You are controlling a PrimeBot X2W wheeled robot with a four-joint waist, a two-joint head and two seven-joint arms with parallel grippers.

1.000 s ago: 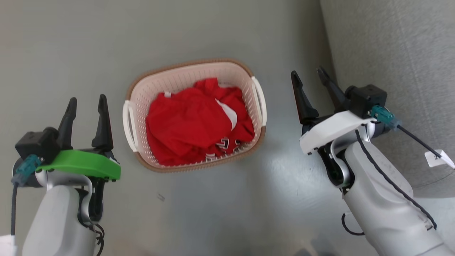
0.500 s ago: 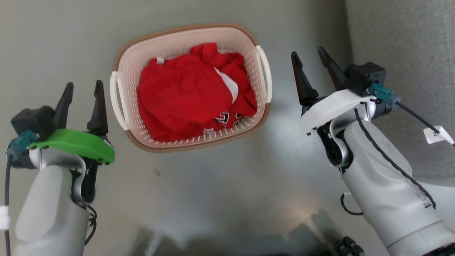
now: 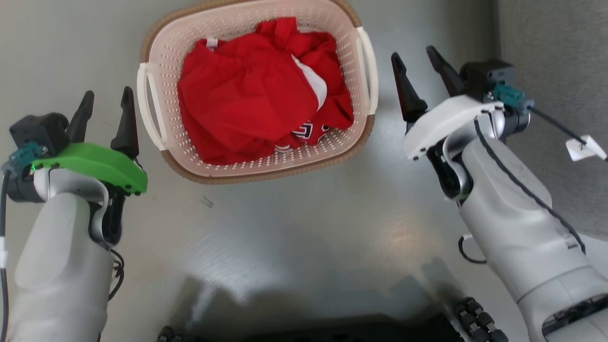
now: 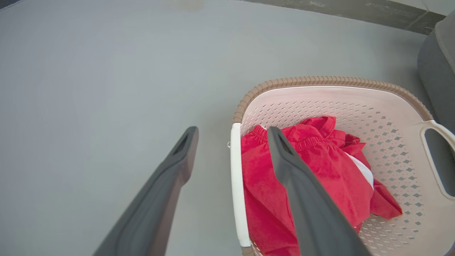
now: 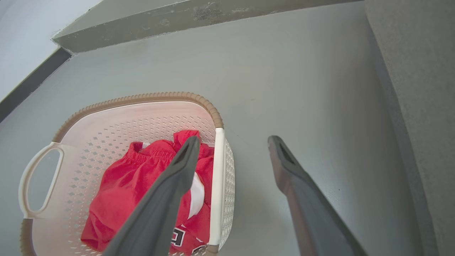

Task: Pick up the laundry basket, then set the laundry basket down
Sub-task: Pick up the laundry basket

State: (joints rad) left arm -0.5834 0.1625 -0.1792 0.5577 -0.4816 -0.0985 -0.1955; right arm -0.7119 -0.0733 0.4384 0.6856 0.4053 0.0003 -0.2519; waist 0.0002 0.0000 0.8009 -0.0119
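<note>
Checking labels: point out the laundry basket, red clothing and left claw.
laundry basket (image 3: 237, 21), head view, far perforated wall
red clothing (image 3: 242, 104), head view, middle of pile
left claw (image 3: 108, 93), head view, midway between fingertips

Cream laundry basket, upright, floor-level

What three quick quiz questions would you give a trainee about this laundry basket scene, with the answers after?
1. True or false: the left gripper and the right gripper are both open, one on each side of the cream-white perforated plastic laundry basket with the brown woven-look rim.
2. Multiple choice: what lies inside the basket? A. crumpled red clothing; B. folded blue towels; C. nothing.
3. Fill in: the curved plastic wrist cover on the left arm is coloured ___.

Key: 1 true; 2 A; 3 green.
</note>
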